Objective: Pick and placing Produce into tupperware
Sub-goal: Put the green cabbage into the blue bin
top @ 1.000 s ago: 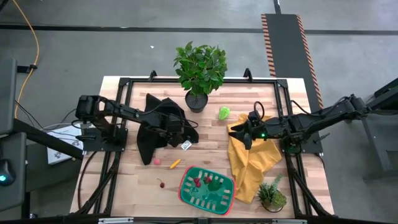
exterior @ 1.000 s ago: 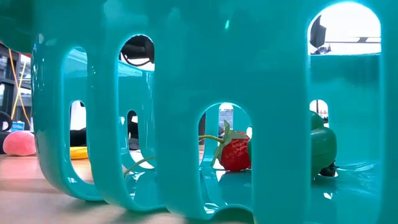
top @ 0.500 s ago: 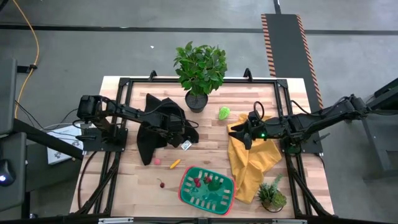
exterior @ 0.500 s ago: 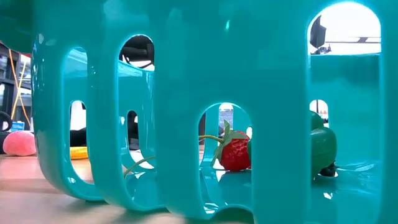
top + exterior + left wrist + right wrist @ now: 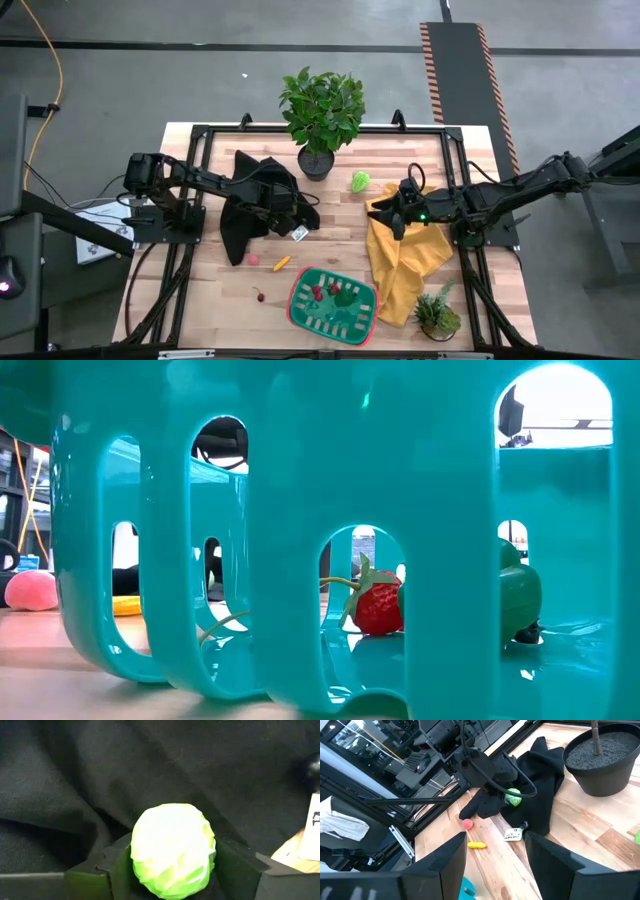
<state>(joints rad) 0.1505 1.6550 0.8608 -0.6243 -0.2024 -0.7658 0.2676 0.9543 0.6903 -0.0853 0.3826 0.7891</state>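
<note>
Your left gripper is part open around a lime-green ball over the black cloth, mid-tabletop. Right gripper is half open above the yellow cloth. Tupperware sits near the front edge w/ 3 bits inside.

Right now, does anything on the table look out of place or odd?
Yes: the crumpled black cloth and draped yellow cloth clutter the wooden table. The left gripper is part open around a lime-green cabbage ball over the black cloth; otherwise nothing spilled.
</note>
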